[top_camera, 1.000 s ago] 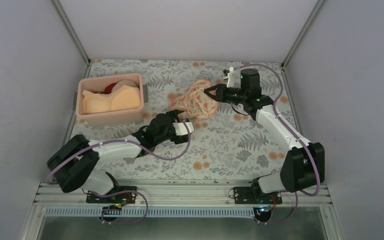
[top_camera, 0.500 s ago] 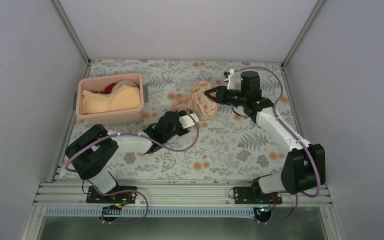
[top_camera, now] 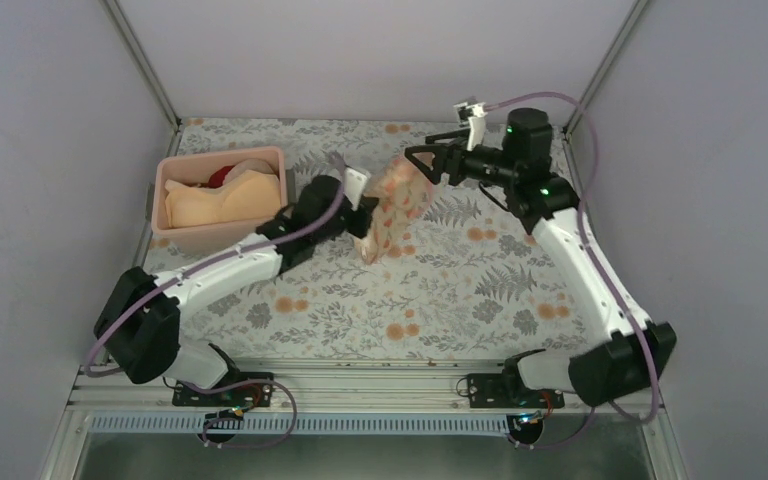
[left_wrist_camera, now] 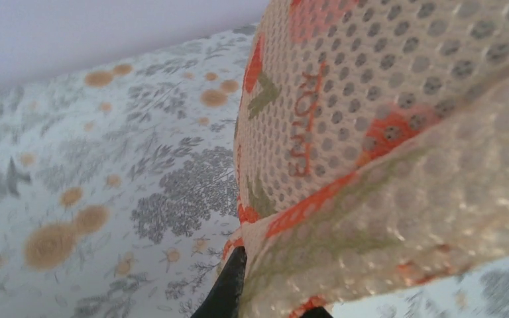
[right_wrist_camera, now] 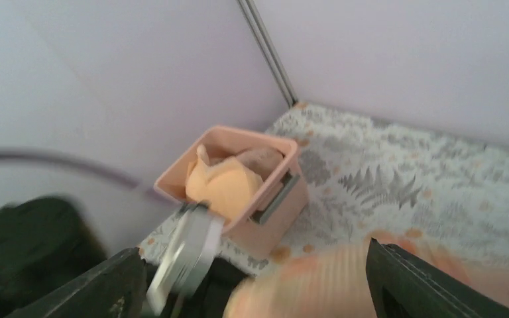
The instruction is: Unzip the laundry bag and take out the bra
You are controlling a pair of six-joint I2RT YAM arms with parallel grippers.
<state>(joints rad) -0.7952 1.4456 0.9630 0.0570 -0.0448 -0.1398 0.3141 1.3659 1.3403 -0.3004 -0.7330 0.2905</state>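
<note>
The laundry bag (top_camera: 396,205), peach mesh with red-orange marks, hangs crumpled above the table's back middle. My left gripper (top_camera: 364,212) is shut on its left edge. In the left wrist view the mesh of the bag (left_wrist_camera: 371,132) fills the right side, pinched at my left gripper (left_wrist_camera: 275,286), where one black finger (left_wrist_camera: 228,291) shows. My right gripper (top_camera: 423,162) stands open just right of the bag's top, holding nothing. In the right wrist view the bag (right_wrist_camera: 318,285) is a blur low between the wide jaws of my right gripper (right_wrist_camera: 253,252). The bra is in view.
A rigid pink bin (top_camera: 266,228) at the back left holds a peach bra (top_camera: 222,200) and a red garment (top_camera: 222,176); the bin (right_wrist_camera: 275,222) also shows in the right wrist view. Grey walls close the back and both sides. A metal rail (top_camera: 360,385) runs along the near edge.
My left gripper has shut on the bag and lifted it up and back. My right gripper has let go of the bag, opened wide and risen.
</note>
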